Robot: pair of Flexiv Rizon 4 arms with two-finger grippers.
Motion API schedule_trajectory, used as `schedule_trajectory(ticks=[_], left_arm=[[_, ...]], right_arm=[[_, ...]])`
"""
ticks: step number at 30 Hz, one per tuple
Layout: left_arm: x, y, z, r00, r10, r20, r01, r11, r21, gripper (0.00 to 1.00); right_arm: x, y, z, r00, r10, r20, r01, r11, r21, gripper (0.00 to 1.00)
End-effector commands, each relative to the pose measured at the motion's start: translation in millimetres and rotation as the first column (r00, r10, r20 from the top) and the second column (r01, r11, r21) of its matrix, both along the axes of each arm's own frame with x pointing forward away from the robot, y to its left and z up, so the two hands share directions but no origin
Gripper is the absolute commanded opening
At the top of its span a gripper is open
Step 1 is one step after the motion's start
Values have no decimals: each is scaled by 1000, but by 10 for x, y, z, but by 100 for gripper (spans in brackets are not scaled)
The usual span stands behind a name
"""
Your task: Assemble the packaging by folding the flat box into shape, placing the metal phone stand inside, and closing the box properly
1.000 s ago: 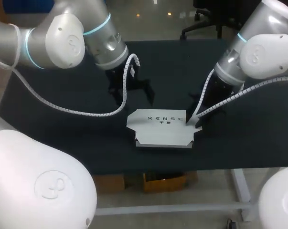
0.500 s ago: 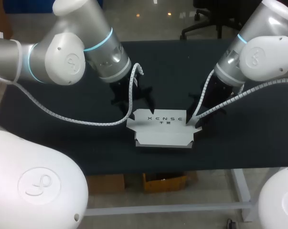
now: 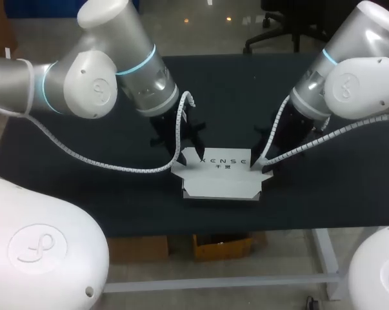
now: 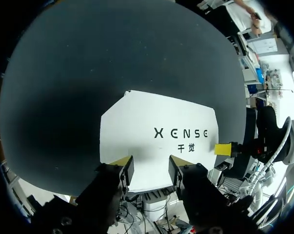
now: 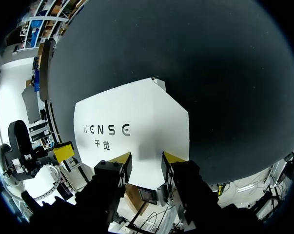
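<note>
White flat box lies centre frame on the black table, printed panel up. Left gripper is at the box's upper-left corner. In its wrist view the fingers are parted by a modest gap, with the panel under and ahead of the tips and nothing clamped. Right gripper is at the upper-right corner, fingers likewise apart over the panel's edge, holding nothing. Contact with the card: cannot tell.

The box is smooth matt white card on a matt black cloth table.
</note>
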State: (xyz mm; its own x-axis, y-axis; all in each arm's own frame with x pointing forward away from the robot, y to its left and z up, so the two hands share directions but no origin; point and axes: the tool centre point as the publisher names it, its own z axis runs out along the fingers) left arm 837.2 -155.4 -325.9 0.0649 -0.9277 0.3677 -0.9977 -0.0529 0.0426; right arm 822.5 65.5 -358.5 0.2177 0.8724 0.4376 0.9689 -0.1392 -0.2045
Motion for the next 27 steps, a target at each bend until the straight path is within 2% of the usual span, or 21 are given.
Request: schedule_trajectory(ticks=[1,12,20,27], left_arm=[[70,-35,-91,1000,-6,-17,6,1000,4,47],[75,-17,-186,998,38,-57,-39,999,-4,44],[44,34,-204,998,49,-43,-49,999,4,44],[72,78,-146,998,43,-33,-42,998,47,46]], right_arm=[[-74,-12,-20,999,-10,41,10,1000,-1,39],[-106,-28,-38,995,9,100,-9,1000,2,39],[-135,-80,-41,993,16,115,-16,1000,4,40],[-127,-101,-57,994,22,104,-22,1000,-3,40]])
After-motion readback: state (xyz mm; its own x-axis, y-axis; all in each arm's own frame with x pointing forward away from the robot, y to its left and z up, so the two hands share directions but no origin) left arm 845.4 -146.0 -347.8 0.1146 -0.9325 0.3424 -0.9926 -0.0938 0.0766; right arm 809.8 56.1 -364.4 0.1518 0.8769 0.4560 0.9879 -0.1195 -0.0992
